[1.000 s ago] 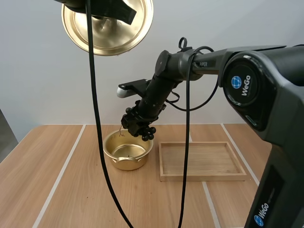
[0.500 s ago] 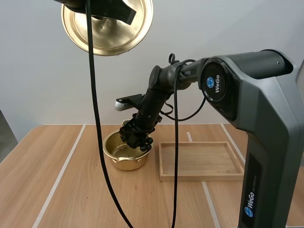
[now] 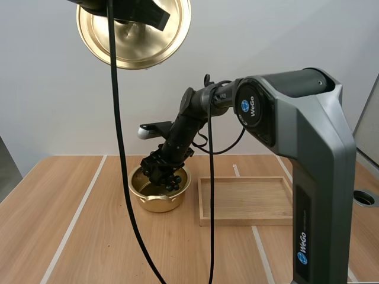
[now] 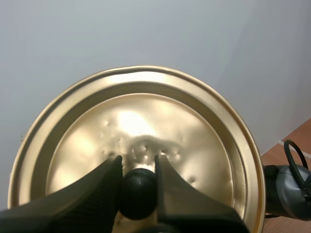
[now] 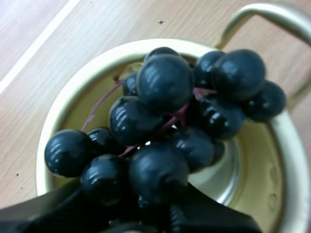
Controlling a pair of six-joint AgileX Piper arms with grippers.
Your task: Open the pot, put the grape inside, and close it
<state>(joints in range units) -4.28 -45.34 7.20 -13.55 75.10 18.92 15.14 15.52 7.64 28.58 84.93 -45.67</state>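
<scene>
Dark purple grapes [image 5: 165, 121] are hanging right in the mouth of the golden pot [image 5: 97, 60], having come down from above its rim over the last second. The right claw [image 3: 159, 167] is closed tight around some berries of the bunch and is sinking with it, so letting go looks like the next step. High above, the left claw [image 4: 136, 161] is still clamped on the lid [image 4: 146, 111], keeping it clear. The wooden tray [image 3: 249, 220] is lying just beside the pot on the counter [image 3: 71, 236].
</scene>
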